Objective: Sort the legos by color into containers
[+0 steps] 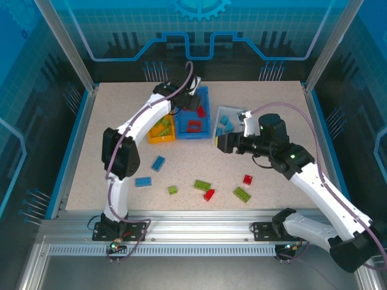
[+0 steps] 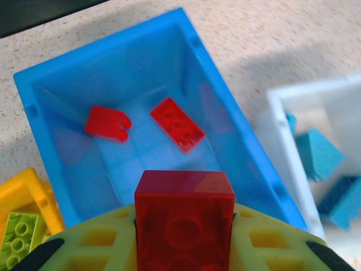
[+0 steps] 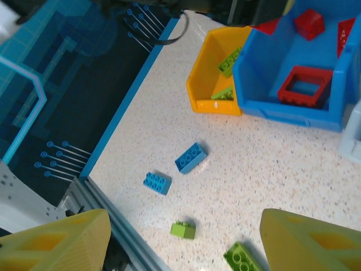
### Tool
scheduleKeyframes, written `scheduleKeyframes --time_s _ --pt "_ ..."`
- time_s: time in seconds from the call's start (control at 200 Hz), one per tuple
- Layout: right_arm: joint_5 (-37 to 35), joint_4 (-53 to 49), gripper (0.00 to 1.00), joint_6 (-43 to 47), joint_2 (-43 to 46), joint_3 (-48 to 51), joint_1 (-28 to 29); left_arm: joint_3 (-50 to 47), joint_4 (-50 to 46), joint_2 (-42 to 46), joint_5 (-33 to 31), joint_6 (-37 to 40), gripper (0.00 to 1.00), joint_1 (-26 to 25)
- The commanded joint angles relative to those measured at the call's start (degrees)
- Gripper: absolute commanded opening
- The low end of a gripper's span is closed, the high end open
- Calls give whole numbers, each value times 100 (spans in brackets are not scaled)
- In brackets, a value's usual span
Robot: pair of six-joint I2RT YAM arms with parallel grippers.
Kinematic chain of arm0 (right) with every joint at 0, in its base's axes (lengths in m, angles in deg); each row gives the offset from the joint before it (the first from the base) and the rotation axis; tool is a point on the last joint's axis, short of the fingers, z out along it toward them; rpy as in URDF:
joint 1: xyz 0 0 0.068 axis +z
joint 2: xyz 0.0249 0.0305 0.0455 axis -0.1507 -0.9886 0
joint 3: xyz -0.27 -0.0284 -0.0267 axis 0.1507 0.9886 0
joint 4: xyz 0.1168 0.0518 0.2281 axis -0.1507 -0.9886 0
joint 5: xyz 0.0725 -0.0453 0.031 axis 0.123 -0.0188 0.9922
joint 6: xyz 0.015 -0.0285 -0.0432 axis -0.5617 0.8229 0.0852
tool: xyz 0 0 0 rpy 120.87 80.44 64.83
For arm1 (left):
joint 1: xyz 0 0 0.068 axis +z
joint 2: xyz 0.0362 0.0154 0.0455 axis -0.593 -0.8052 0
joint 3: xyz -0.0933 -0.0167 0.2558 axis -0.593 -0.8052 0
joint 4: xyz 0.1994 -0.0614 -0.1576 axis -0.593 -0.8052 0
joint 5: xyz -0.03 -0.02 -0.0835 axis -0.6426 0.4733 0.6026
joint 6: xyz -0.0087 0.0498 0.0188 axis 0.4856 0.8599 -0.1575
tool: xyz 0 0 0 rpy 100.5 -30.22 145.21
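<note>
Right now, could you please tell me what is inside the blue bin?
Two red bricks and a red frame lie on the floor of the blue bin. Above it are the left claw and its held brick, also red.

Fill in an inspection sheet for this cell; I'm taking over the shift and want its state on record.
Surface: speckled beige table, no spills seen.
Job's things: blue bin holds red bricks; yellow bin green bricks; white bin blue bricks; seven loose bricks on the table.
Clutter: nothing seen.
Grippers: left gripper shut on a red brick over the blue bin; right gripper open, empty.
Cables: a cable loops along each arm, clear of the bricks.
Surroundings: aluminium frame, blue-printed panels.
</note>
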Motion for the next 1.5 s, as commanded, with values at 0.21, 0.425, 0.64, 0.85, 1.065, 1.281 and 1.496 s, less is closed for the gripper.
scheduleKeyframes --time_s 0.21,0.425,0.64,0.85,1.065,1.281,1.496 --pt "-522 674 72 63 -678 -427 240 1417 -436 -1562 -369 -783 24 135" --pt "-548 594 72 106 -698 -333 230 1442 -458 -1868 -130 -1055 39 157" --pt "-548 494 74 137 -605 -239 230 1209 -457 -1369 -14 -1158 58 132" --pt "-611 -23 74 337 -472 -342 223 780 -389 -399 63 -1402 62 84" --pt "-1090 -1036 74 808 -500 -590 576 -760 -61 1454 125 -2019 62 33" --pt "-1829 -1273 75 693 -1791 -1092 1887 -3495 65 4306 -138 -3066 64 17" --pt "-3007 -1181 73 -1338 -3911 -2408 2956 -5781 -519 7416 -949 -3927 66 11"
